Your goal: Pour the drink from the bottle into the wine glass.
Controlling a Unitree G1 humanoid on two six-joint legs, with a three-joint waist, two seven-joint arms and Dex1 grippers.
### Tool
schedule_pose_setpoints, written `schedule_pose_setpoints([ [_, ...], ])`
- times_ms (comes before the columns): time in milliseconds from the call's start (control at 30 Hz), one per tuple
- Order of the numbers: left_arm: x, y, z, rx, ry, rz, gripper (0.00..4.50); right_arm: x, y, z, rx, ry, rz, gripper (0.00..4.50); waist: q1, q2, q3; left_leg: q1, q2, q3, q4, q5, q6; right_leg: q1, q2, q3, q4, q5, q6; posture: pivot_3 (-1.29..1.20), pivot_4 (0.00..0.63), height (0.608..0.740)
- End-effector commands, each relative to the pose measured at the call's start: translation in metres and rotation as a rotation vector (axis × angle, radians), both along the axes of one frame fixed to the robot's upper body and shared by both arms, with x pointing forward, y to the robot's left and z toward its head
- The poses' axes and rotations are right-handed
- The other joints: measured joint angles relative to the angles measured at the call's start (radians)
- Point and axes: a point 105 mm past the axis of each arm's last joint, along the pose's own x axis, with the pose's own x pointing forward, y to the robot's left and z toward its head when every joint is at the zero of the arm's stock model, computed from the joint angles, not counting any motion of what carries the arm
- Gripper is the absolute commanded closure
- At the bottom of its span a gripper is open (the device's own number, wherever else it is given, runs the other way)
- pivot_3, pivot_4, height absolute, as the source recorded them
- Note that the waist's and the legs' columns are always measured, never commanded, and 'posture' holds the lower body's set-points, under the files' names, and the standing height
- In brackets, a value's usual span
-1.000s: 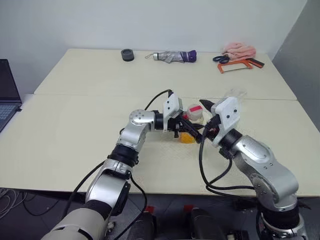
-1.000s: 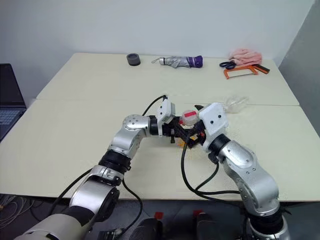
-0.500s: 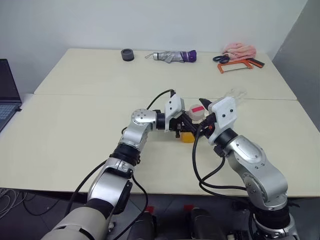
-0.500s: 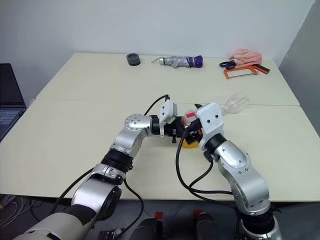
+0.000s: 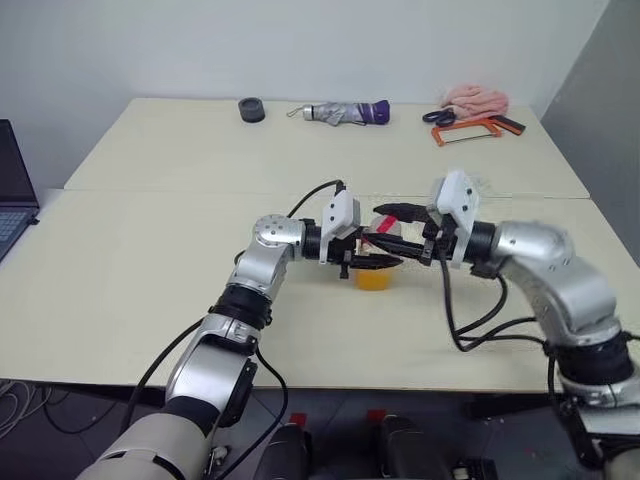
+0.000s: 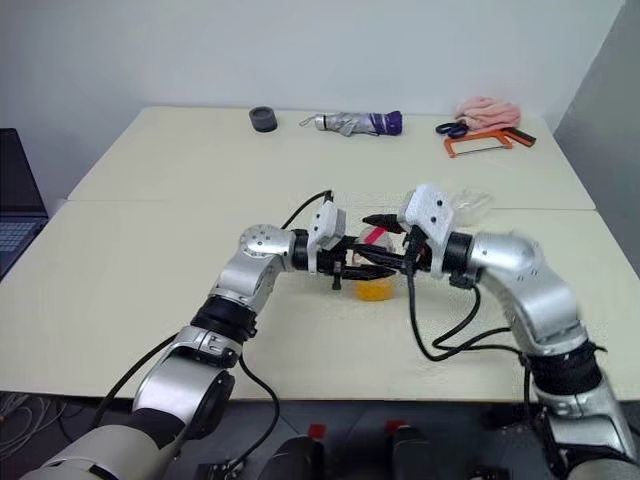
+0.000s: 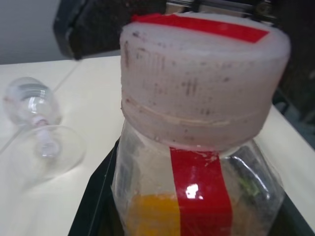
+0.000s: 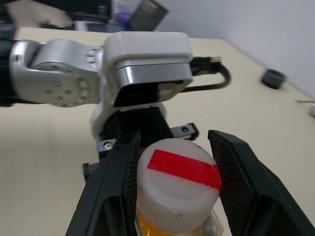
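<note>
Your left gripper [image 5: 375,262] clamps bottle [image 7: 197,162] body. Right gripper [image 8: 172,196] closed on cap [image 8: 178,189], both fingers touching. Glass [image 7: 42,132] lies beside.

upright bottle [image 7: 197,162], pale cap, red strip, orange drink [image 5: 374,279] low; wine glass [image 7: 42,132] on its side

A lab: tables with a few things at the back, laptop [image 5: 12,190], plain walls.
</note>
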Motion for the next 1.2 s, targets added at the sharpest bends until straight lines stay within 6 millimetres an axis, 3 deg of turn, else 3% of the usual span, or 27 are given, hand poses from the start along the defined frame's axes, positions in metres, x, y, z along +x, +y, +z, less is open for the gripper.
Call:
schedule_pose_setpoints([
  [33,-0.011,0.0,0.017,-0.024,-0.032,-0.081,2.76,0.0,-0.011,-0.007,-0.038,0.05,0.064,2.64,0.001,0.0,0.0,0.0,0.0,0.0,0.0,0.0,0.0,0.0,0.0,0.0,0.0,0.0,0.0,0.0,0.15,0.74],
  [100,-0.011,0.002,0.017,-0.022,-0.03,-0.081,2.76,0.006,-0.018,-0.002,-0.009,0.049,0.027,2.64,0.002,0.0,0.0,0.0,0.0,-0.001,0.0,0.0,0.0,0.0,-0.001,0.0,0.0,0.0,0.0,0.0,0.15,0.74],
  [333,-0.008,0.002,0.021,-0.043,-0.02,-0.057,2.77,-0.001,-0.027,0.014,0.141,-0.032,-0.107,0.28,0.007,0.0,0.0,-0.001,0.001,-0.002,0.001,0.0,0.0,0.0,-0.003,0.001,0.0,0.0,0.0,0.0,0.15,0.74],
  [367,-0.008,0.002,0.021,-0.044,-0.02,-0.053,2.77,-0.006,-0.026,0.017,0.188,-0.043,-0.128,0.2,0.007,0.0,0.0,-0.001,0.001,-0.002,0.001,0.0,0.0,-0.001,-0.003,0.001,0.0,0.0,0.0,0.0,0.15,0.74],
  [567,-0.006,0.002,0.019,-0.046,-0.024,-0.03,2.77,-0.037,-0.004,0.015,0.299,-0.089,-0.222,0.2,0.008,0.0,0.0,-0.001,0.001,-0.002,0.001,0.0,0.0,-0.001,-0.003,0.001,0.0,0.0,0.0,0.0,0.15,0.74],
  [733,-0.005,0.002,0.018,-0.046,-0.027,-0.023,2.77,-0.035,0.01,0.009,0.309,-0.126,-0.294,0.2,0.008,0.0,0.0,-0.001,0.0,-0.001,0.001,0.0,0.0,-0.001,-0.003,0.001,0.001,0.0,0.0,0.0,0.15,0.74],
  [1200,-0.001,0.004,0.018,-0.05,-0.038,0.003,2.77,-0.038,-0.003,0.012,0.282,-0.14,-0.308,0.2,0.008,0.0,0.0,-0.001,0.0,-0.001,0.001,0.0,0.0,-0.001,-0.002,0.001,0.0,0.0,0.0,0.0,0.15,0.74],
])
